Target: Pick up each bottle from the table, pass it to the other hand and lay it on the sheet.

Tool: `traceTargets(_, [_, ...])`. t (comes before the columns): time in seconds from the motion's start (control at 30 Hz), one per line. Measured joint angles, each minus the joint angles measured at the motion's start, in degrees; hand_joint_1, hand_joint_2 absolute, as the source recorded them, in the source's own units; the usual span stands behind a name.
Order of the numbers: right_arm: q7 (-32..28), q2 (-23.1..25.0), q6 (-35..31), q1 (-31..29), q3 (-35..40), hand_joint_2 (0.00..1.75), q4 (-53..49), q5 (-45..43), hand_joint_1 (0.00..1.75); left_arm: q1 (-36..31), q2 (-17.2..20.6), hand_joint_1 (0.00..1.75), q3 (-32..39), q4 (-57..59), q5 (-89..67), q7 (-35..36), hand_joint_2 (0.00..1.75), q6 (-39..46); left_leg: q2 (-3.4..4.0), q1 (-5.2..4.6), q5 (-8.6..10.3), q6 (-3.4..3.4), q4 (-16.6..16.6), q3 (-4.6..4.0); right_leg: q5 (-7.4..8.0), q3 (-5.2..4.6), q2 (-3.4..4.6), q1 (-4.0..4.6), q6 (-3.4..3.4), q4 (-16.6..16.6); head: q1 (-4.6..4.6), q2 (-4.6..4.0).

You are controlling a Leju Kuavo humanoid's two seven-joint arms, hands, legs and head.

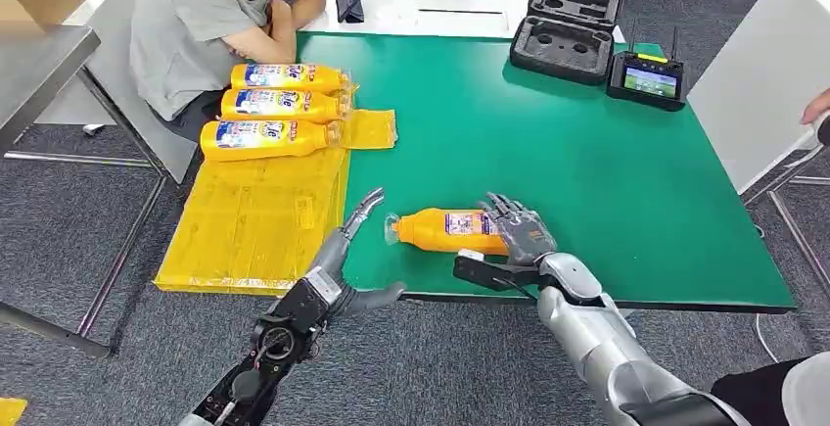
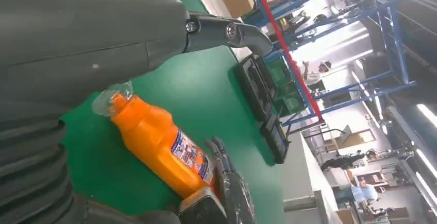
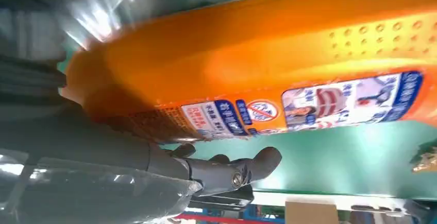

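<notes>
We see four orange bottles in all. Each carries a blue, white and red label, but the writing on it is too small or too blurred for us to read; on the close right wrist view we make out only a red crossed-out circle and small pictures on the label. Three bottles (image 1: pixel 284 105) lie side by side on the yellow sheet (image 1: pixel 254 220), at its far end, their caps pointing toward the green table (image 1: pixel 607 181). The fourth bottle (image 1: pixel 452 230) lies on its side on the table near the front edge, its clear cap pointing toward the sheet.

Our right hand (image 1: pixel 517 235) is on this bottle at its base end: the dark fingers reach over the top of the body and the thumb sits at the near side. From the wrist view the bottle's side is pressed close against the hand, though we cannot tell whether the grip is firm. The bottle lies flat on the table.

Our left hand (image 1: pixel 350 250) is held high above the table, over the area by the cap end of the bottle, fingers spread and holding nothing, not touching the bottle.

At the far side of the table sit an open black case (image 1: pixel 568 29) and a controller with a lit screen (image 1: pixel 646 78). A person in a grey shirt (image 1: pixel 210 24) sits behind the sheet.
</notes>
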Motion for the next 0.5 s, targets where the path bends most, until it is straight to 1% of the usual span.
traceTargets(0.23, [1.6, -0.8, -1.0, 0.1, -0.9, 1.75, 0.4, -0.4, 0.0, 0.0, 0.0, 0.0, 0.0, 0.0, 0.1, 0.0, 1.75, 0.0, 0.0, 0.0, 0.0, 0.0, 0.0, 0.0, 0.0, 0.01, 0.0, 0.0, 0.0, 0.0, 0.0, 0.0])
traceTargets(0.5, [3.3, -1.6, -0.3, 0.0, -2.0, 1.75, 0.9, -0.7, 0.0, 0.0, 0.0, 0.0, 0.0, 0.0, 0.5, 0.0, 1.75, 0.0, 0.0, 0.0, 0.0, 0.0, 0.0, -0.01, 0.0, 0.01, 0.0, 0.0, 0.0, 0.0, 0.0, 0.0])
